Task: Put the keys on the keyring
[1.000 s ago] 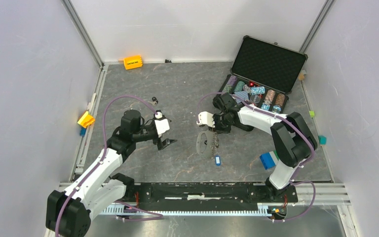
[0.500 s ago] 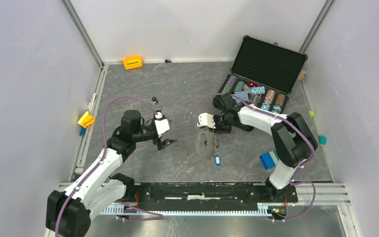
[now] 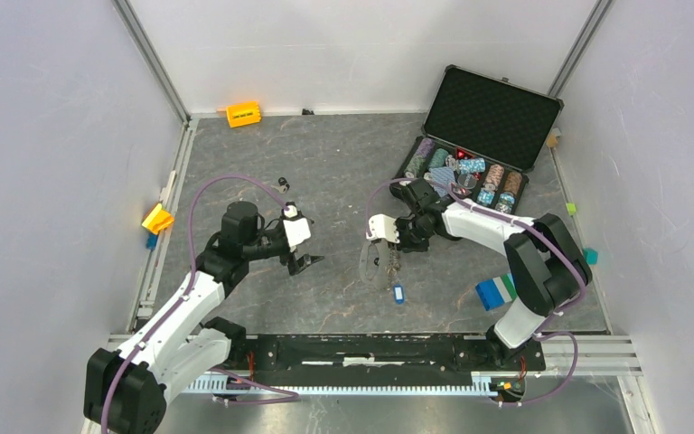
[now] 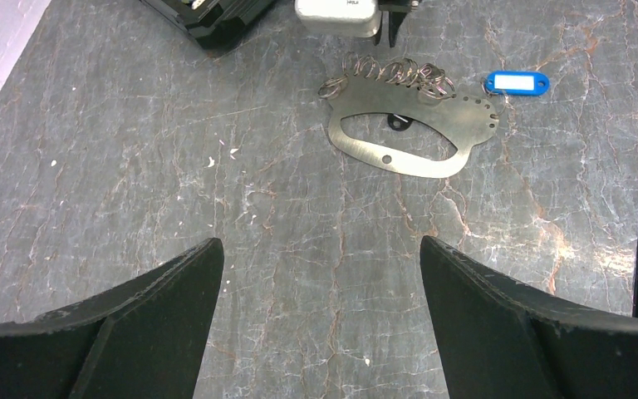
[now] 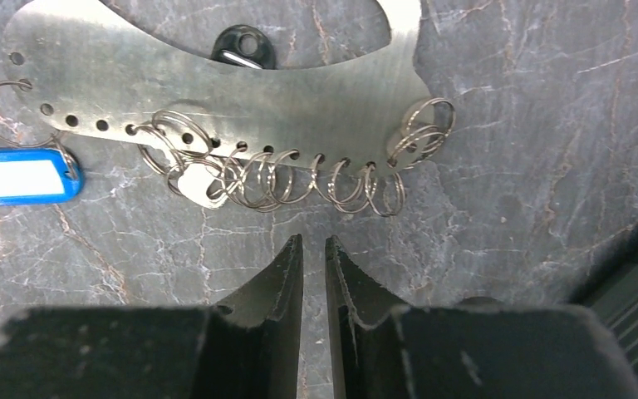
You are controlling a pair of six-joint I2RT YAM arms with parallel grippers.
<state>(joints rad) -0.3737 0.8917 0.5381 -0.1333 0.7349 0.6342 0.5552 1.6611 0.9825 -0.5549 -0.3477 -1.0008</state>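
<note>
Left gripper [image 4: 320,243] hangs wide open above the tabletop [image 4: 174,166]. Right gripper [image 5: 312,243], barely parted and empty, sits just short of the keyring [image 5: 216,87] edge, whose wire rings [image 5: 332,181] only the wrist cameras resolve.

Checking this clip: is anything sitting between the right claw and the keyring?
Nothing visible. Only bare tabletop separates the right claw from the wire loops along the keyring's near edge. The blue key lies off at one end, the black key beyond, inside the keyring's opening.
</note>
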